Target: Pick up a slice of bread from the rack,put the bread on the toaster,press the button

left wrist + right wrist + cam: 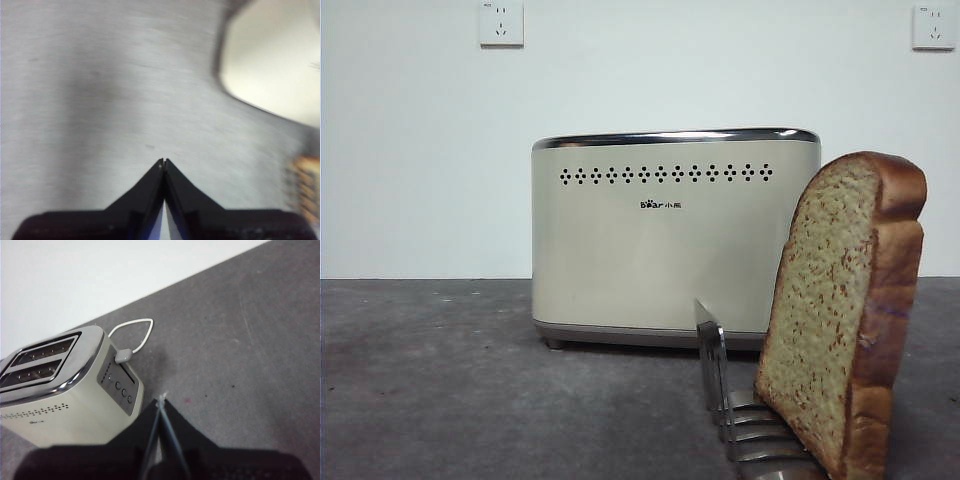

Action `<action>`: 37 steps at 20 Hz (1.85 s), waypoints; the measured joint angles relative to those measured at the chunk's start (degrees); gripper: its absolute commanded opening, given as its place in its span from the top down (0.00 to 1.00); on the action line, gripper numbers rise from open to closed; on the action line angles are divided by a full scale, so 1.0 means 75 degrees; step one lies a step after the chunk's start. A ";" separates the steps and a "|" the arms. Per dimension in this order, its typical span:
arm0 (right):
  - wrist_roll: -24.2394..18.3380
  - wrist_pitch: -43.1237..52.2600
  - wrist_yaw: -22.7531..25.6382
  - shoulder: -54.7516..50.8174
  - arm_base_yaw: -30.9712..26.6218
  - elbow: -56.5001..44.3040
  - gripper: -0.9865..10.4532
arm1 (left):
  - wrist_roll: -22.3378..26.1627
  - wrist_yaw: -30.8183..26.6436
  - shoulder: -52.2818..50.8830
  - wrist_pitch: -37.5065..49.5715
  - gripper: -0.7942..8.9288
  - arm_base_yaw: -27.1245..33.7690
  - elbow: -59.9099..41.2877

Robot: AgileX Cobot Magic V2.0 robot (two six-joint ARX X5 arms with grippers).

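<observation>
You see the slice of bread (840, 320) standing upright in the rack (740, 420) on the worktop (470, 380), just in front of the toaster (670, 240), while your left claw (164, 161) and right claw (161, 399) hang closed, gripping nothing.

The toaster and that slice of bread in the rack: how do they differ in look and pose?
The toaster is a smooth cream box with a chrome rim; the slice of bread is speckled tan-green with a brown crust. The toaster sits squarely on the table; the slice of bread leans in the rack. The toaster's slots are empty. Neither is touched by a gripper.
</observation>
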 measured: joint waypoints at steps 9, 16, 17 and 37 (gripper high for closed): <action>0.0055 -0.1011 -0.0090 0.0781 0.0000 0.0918 0.91 | 0.0012 0.1859 0.0210 -0.0058 0.92 -0.0478 0.0586; -0.0300 -0.1836 -0.0125 0.1413 0.0000 0.1472 0.91 | -0.0498 0.2177 0.0358 -0.0090 0.81 -0.0784 0.0586; -0.0335 -0.1961 -0.0128 0.1501 0.0000 0.1545 0.91 | -0.0650 0.2043 0.0379 -0.0102 0.78 -0.0889 0.0586; -0.0726 -0.2938 -0.0134 0.2550 0.0000 0.2055 0.91 | -0.4243 -0.2777 0.5633 -0.1174 0.55 -0.7373 0.5581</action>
